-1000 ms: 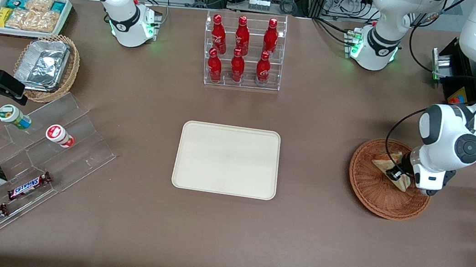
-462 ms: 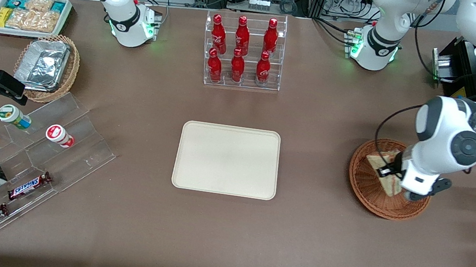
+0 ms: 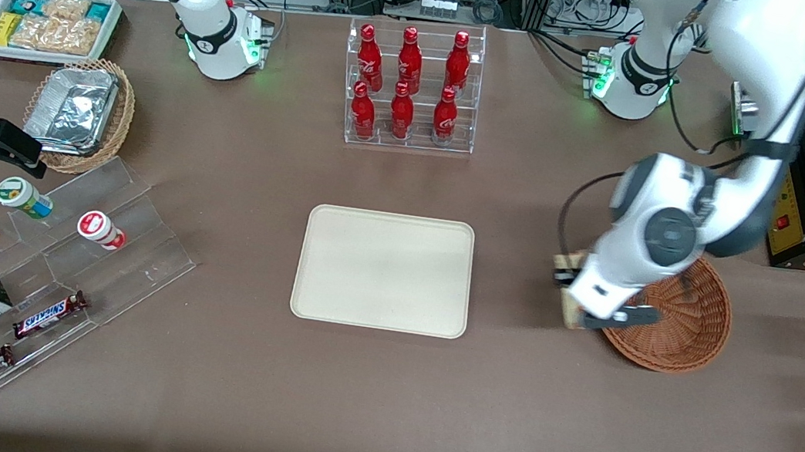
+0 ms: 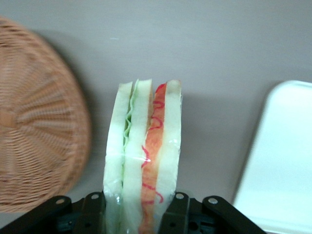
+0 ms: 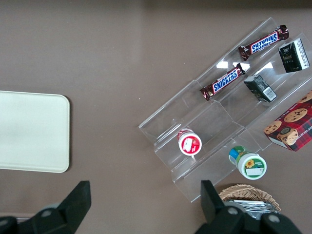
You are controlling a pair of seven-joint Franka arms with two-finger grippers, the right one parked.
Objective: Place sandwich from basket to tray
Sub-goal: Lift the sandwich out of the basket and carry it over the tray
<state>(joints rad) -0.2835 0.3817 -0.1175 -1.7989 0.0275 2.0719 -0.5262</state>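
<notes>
Since the earlier frames the left arm has swung away from the basket (image 3: 677, 324) toward the tray (image 3: 384, 270), carrying the sandwich (image 3: 571, 289) out of the wicker bowl. The gripper (image 3: 574, 295) now hangs above the brown worktop (image 3: 503, 410) just past the basket's rim, between basket and tray, nearer the basket. Its jaws are pinching the sandwich: in the left wrist view the two black fingers (image 4: 178, 214) press on either side of the wedge (image 4: 144, 161), which is held in the air between them with its cut face to the camera, the green filling stripe and the red-orange stripe side by side on that face, wrapped in clear film. The sandwich seems to be lifted clear of the worktop, though the front view is partly blocked by the arm's wrist, so its height is hard to judge. In the wrist view the woven basket (image 4: 39, 122) shows beside the sandwich, and a rounded corner of the cream tray (image 4: 280, 161) beside it the other way, neither touching it.

The tray lies flat in the middle of the worktop. Farther from the front camera than the tray stands a clear rack of red bottles (image 3: 409, 87).
</notes>
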